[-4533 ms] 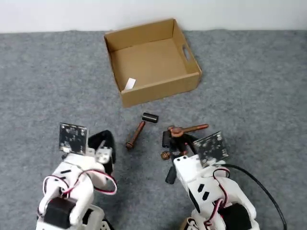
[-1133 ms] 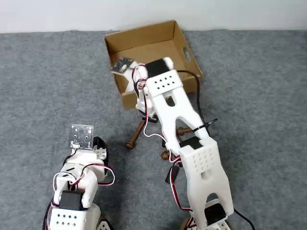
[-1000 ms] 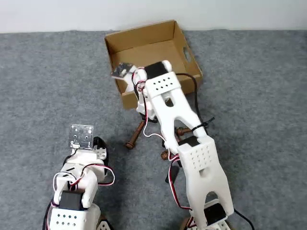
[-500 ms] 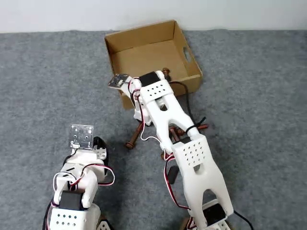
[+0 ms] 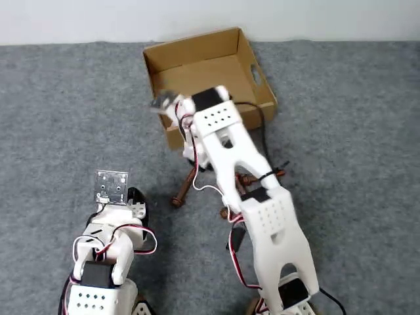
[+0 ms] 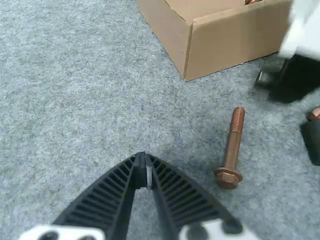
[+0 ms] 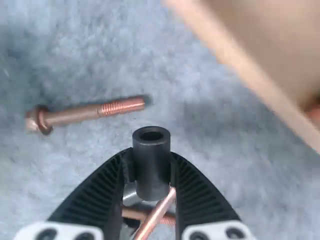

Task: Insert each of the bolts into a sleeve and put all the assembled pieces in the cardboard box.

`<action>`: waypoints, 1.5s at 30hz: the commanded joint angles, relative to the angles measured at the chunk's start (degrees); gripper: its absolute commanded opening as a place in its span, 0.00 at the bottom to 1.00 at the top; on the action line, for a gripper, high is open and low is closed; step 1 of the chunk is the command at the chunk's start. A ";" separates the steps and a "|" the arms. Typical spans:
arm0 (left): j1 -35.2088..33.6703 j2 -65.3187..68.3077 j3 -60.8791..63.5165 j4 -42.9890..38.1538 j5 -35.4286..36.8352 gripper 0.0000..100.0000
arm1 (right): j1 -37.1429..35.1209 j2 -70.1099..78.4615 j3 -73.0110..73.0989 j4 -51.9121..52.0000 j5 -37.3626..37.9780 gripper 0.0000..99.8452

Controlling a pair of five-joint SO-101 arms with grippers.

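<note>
Grey fuzzy cloth (image 5: 341, 131) covers the counter, with a white wall (image 5: 210, 20) behind. The right hand (image 7: 151, 156) pinches a black sleeve (image 7: 151, 142) near the cardboard box (image 5: 190, 49). The left hand (image 6: 144, 160) is pressed together, near a bolt (image 6: 231, 145) lying on the cloth.

Right arm (image 5: 230, 144) outstretched, fingers (image 7: 107, 187) clamped; left arm (image 5: 108, 249) folded, fingers (image 6: 120, 185) closed.

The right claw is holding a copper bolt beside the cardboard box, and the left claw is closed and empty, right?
No: the right gripper holds a black sleeve, not a copper bolt; the right wrist view shows it. It is beside the cardboard box, and the left gripper is closed and empty.
</note>
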 commanded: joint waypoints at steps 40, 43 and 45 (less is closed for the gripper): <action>2.81 0.35 -2.86 1.49 0.62 0.01 | 35.12 -129.71 109.19 -16.48 -43.34 0.01; 3.25 0.35 -8.40 3.87 0.70 0.01 | 35.03 -138.07 113.58 -17.63 -40.26 0.01; 3.60 0.44 -12.62 5.01 0.70 0.01 | 35.12 -142.55 115.16 -18.15 -39.38 0.01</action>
